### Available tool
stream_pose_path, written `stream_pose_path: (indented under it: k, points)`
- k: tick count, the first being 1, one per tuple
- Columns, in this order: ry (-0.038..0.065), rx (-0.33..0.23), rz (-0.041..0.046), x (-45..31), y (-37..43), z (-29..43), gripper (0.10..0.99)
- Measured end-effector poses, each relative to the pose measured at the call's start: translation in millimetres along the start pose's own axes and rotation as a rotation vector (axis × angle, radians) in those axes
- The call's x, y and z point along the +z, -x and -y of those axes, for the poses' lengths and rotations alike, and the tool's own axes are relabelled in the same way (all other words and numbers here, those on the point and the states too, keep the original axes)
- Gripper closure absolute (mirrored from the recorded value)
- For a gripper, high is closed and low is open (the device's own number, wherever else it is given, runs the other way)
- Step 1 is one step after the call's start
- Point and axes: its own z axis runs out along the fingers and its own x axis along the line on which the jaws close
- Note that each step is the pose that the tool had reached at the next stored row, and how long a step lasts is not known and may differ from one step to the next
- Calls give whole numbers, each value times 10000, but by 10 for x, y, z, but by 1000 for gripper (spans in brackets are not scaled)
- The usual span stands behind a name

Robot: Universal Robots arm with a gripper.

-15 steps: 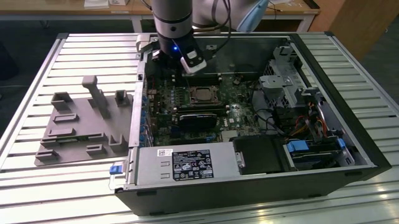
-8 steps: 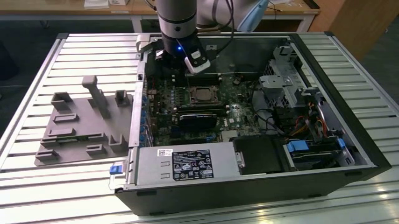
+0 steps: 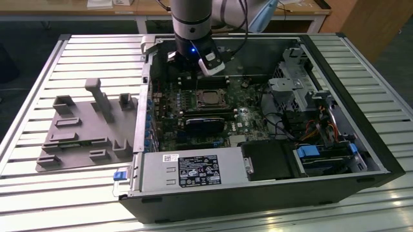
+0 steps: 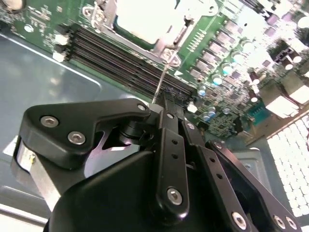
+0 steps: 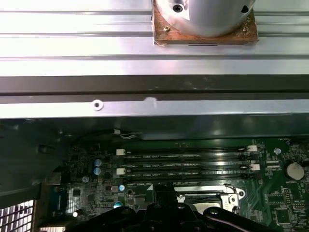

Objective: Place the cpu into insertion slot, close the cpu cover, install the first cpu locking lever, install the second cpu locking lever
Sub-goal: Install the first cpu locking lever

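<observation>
The cpu (image 3: 210, 98) lies flat in the insertion slot (image 3: 197, 93) on the green motherboard inside the open case. In the second wrist view its pale top (image 4: 145, 19) shows through the silvery cpu cover (image 4: 169, 44), which is down over it. A thin wire locking lever (image 4: 162, 76) runs from the socket corner to the tip of my gripper (image 4: 165, 98). The black fingers (image 4: 170, 125) are pressed together, and the lever's end rests against their side. In the exterior view my gripper (image 3: 187, 73) hangs just behind the socket. The cover's edge (image 5: 212, 189) shows above my gripper body (image 5: 164, 215).
Black memory slots (image 5: 183, 162) lie between the socket and the case's back wall (image 5: 145, 108). A black heatsink-like block (image 3: 206, 124) sits in front of the socket. The power supply (image 3: 190, 171) and drive cage (image 3: 322, 154) fill the case front. A grey fixture plate (image 3: 84, 130) lies on the exterior view's left.
</observation>
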Motion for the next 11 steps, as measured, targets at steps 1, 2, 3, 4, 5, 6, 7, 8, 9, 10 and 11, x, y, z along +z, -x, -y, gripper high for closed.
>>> stream_pose_path:
  k: [1, 2, 3, 4, 5, 6, 7, 8, 9, 10, 11]
  points:
    - [-1, 0, 0, 2, 22, -1, 984]
    - [-1, 1, -1, 4, 47, -2, 984]
    - [0, 0, 0, 6, 74, -3, 984]
    - [0, -1, 0, 8, 100, -4, 984]
    - [0, 0, -1, 9, 126, -5, 984]
    - [-1, 0, 0, 11, 151, -6, 984]
    - [0, 0, 0, 14, 180, -7, 984]
    - [-1, 0, -1, 15, 210, -8, 984]
    - [-1, -1, 0, 18, 237, -10, 984]
    - [-1, 0, 0, 20, 263, -10, 984]
    - [-1, 1, 0, 22, 287, -11, 984]
